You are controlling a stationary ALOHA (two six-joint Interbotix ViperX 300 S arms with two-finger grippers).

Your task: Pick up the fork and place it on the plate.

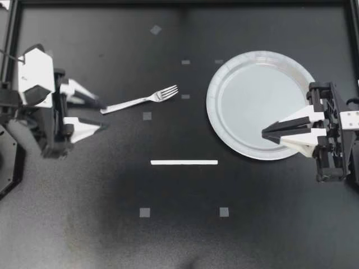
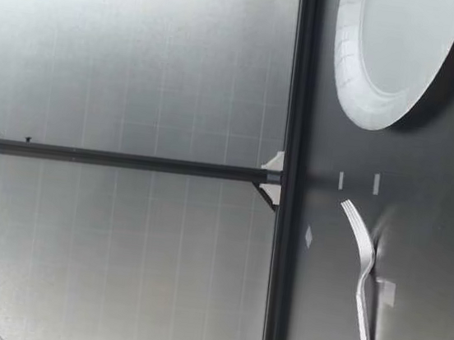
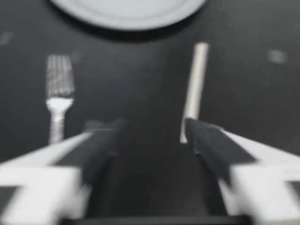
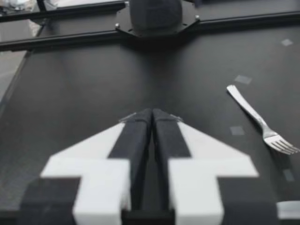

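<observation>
While left tool (image 1: 105, 116) gapes — fork (image 1: 140, 100) lies just beside.

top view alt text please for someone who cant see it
A fork lies on a black table, handle end near my open left tool, tines toward a white plate. My partly open right tool is over the plate.

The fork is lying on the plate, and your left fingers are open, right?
Not quite. The fork lies on the table, apart from the plate, as the top view shows. My left fingers are open.
</observation>
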